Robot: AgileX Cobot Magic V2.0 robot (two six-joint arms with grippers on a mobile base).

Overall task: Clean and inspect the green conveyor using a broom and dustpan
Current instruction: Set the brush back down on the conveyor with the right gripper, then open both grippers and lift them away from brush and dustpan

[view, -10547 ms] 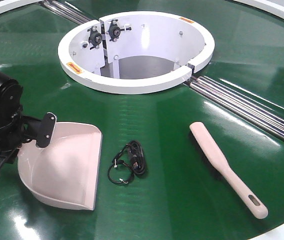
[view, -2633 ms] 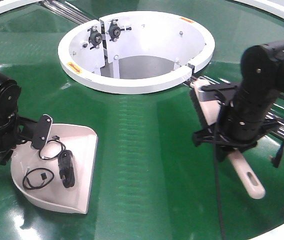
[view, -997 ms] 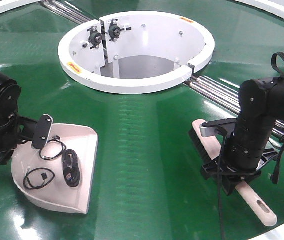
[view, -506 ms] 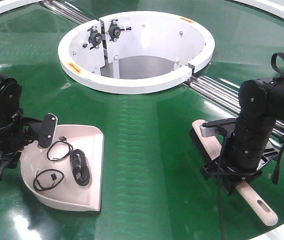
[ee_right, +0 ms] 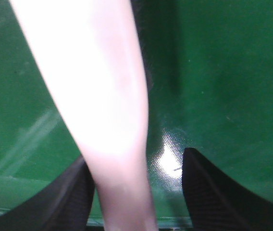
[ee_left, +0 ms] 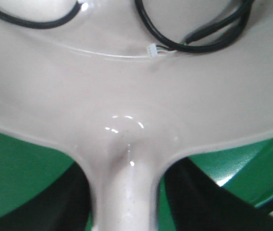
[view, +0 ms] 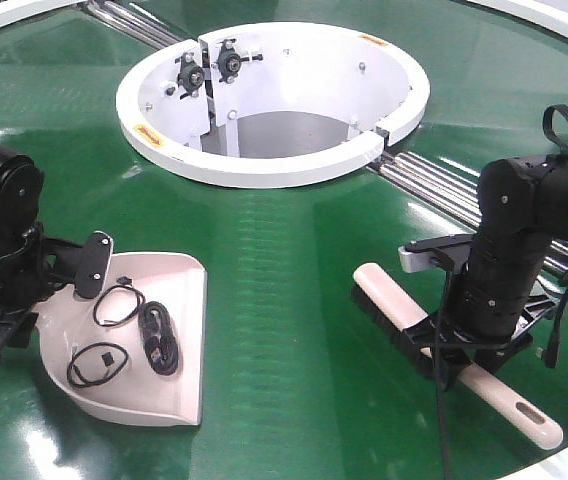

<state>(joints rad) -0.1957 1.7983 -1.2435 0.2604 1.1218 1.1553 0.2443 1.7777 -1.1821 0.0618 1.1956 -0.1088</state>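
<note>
Broom (view: pixel 389 297) further L now, handle tip nr conveyor (view: pixel 294 300) edge

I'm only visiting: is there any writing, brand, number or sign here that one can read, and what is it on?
Nothing can be read in any view.
On the left rim of the white ring, an orange label: too small to read.
On the ring's far rim, a second orange label: too small to read.
On the broom, the dustpan and the green conveyor: no lettering shows.
</note>
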